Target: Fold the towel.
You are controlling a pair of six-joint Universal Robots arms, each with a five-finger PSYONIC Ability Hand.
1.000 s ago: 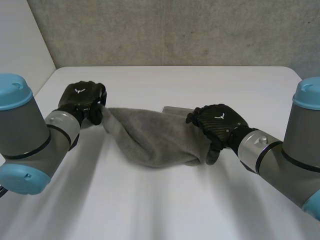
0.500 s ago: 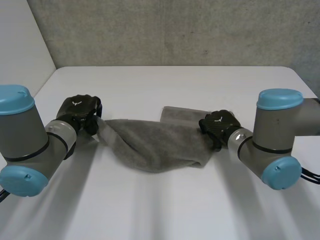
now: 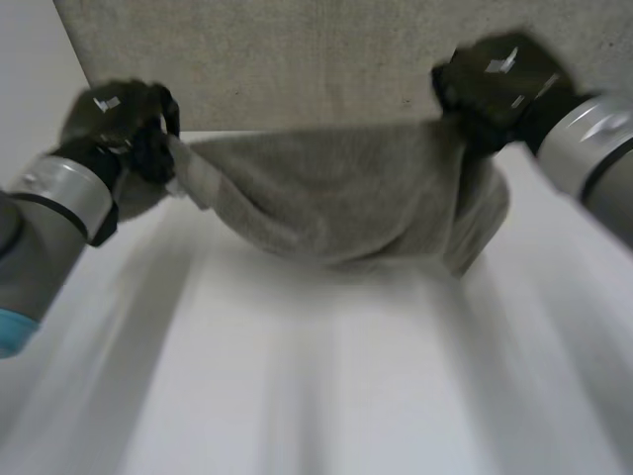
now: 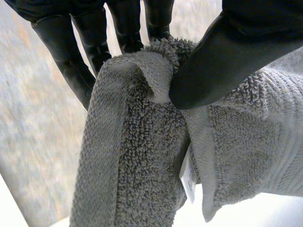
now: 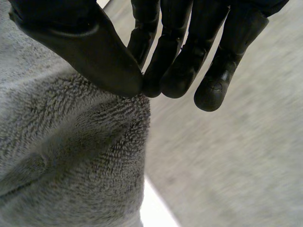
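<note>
A grey terry towel (image 3: 336,198) hangs in the air between both hands, sagging in the middle above the white table (image 3: 297,376). My left hand (image 3: 119,124) is shut on the towel's left corner; its wrist view has the thumb (image 4: 227,52) pressing the towel (image 4: 142,156) against the fingers (image 4: 80,56), and a small white label (image 4: 188,175) hangs below. My right hand (image 3: 499,84) is shut on the towel's right corner, thumb (image 5: 85,42) and fingertips (image 5: 175,80) pinching the towel (image 5: 71,156) at its edge.
A grey concrete wall (image 3: 297,59) rises behind the table. The table's left edge meets a pale side wall (image 3: 30,89).
Both hands have risen from the table and lifted the towel off it. The right hand, a second ago resting on the cloth, has closed on its right corner.
</note>
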